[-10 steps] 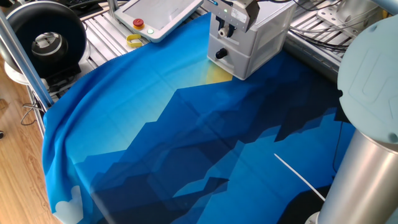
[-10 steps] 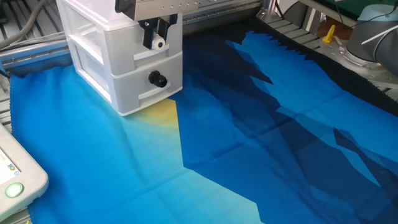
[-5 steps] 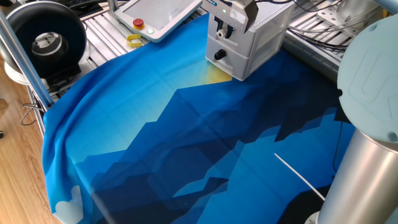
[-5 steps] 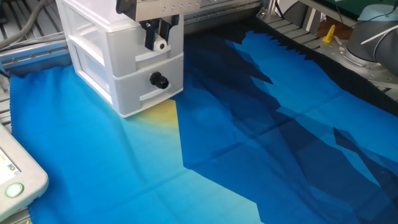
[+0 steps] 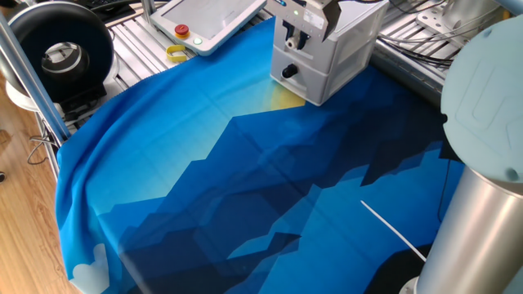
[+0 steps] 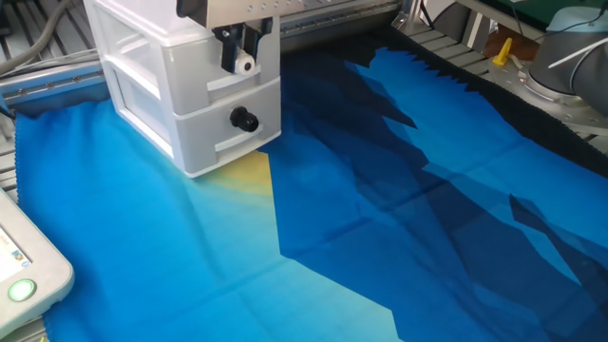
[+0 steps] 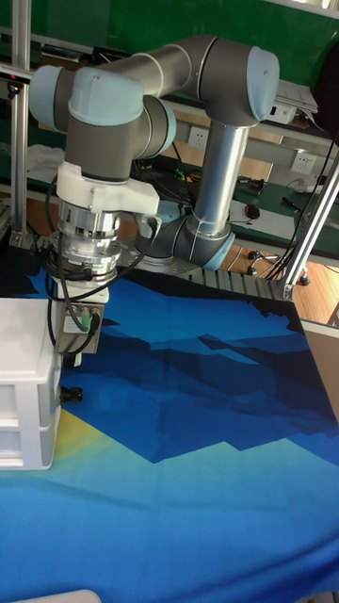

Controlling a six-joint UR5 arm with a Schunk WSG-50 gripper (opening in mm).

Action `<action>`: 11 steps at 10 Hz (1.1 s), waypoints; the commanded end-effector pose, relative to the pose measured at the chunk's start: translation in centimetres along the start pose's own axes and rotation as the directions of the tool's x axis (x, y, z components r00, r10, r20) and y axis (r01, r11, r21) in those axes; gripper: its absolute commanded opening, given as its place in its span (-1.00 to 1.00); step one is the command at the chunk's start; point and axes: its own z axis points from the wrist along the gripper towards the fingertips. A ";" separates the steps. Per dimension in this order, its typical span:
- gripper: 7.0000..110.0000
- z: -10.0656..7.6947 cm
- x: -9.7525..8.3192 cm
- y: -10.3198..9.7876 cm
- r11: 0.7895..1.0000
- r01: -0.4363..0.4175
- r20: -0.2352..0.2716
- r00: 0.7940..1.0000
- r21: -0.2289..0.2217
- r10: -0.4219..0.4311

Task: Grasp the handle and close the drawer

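My gripper [image 6: 239,59], fingers closed on the white handle [image 6: 245,65], has pushed the upper drawer [image 6: 237,81] nearly flush above the black-knobbed drawer [image 6: 228,128], so closing is almost complete.

Nearly the whole bench [image 6: 399,218] under its blue cloth lies open, so there is free passage across the middle and toward the near edges. The only block on it is the white drawer unit [image 6: 166,104] at one far corner, with the gripper [image 6: 239,47] hanging down against its front. Beyond that corner, a white pendant [image 5: 208,20] and a yellow tape roll [image 5: 177,54] crowd the metal rails.
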 end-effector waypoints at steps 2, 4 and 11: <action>-1.00 -0.5 1.2 0.4 1.000 0.007 0.017 1.000 0.007 -0.007; -1.00 -0.5 0.8 0.4 1.000 -0.005 0.033 0.999 0.010 0.004; -0.28 -1.1 -0.7 -2.1 0.988 0.157 0.042 0.987 0.004 -0.157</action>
